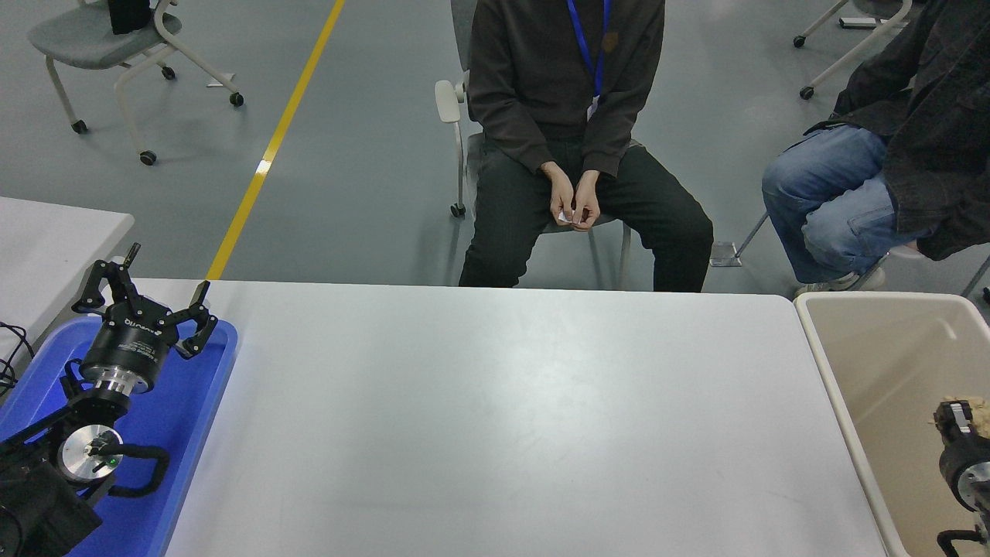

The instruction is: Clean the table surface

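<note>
The worktop [495,418], white-grey, fills the middle of the view. A beige bin [866,387] stands at its right edge, a blue tray [193,433] at its left. The left end effector [143,298] rests released above the tray. The right end effector [955,414] sits inside the bin against a tan tuft [979,412]; its grip cannot be determined.

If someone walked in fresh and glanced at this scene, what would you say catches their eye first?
Probably the table surface, a broad white slab filling the middle with nothing lying on it. Next, the left gripper, fingers spread, parked over the blue tray at the lower left. At the right edge, the right gripper sits inside the beige bin with a tan crumpled wad at its tip.
</note>
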`<state>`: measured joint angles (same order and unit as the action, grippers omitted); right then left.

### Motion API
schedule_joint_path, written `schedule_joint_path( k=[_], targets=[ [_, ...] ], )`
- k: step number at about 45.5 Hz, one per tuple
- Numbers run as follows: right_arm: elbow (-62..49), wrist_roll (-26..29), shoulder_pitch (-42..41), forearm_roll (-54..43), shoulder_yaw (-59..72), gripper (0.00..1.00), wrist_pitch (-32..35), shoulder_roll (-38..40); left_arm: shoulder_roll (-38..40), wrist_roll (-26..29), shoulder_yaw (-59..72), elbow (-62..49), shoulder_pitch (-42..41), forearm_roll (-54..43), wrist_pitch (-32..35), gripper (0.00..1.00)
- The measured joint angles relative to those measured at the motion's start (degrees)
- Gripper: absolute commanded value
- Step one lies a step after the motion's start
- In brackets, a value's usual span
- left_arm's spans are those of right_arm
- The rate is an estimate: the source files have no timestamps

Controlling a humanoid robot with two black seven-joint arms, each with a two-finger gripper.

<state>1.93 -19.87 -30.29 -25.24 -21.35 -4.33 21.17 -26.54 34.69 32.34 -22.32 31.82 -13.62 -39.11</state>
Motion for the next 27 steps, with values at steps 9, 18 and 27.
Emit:
schedule_joint_path(
  k=[9,18,27],
  targets=[
    [-0.1,-0.1,-0.3,0.4,0.9,1.00,-1.0,0.0,0.0,0.0,0.0,0.0,0.0,0.0,0.0,1.00],
    [-0.2,-0.1,-0.5,2.3,1.4,1.00,-1.9,-0.1,0.0,0.0,0.0,0.0,0.0,0.0,0.0,1.00],
    [-0.2,-0.2,-0.6,3.9,1.5,1.00,-2.2,0.0,0.0,-0.1,0.0,0.0,0.0,0.0,0.0,1.00]
  ],
)
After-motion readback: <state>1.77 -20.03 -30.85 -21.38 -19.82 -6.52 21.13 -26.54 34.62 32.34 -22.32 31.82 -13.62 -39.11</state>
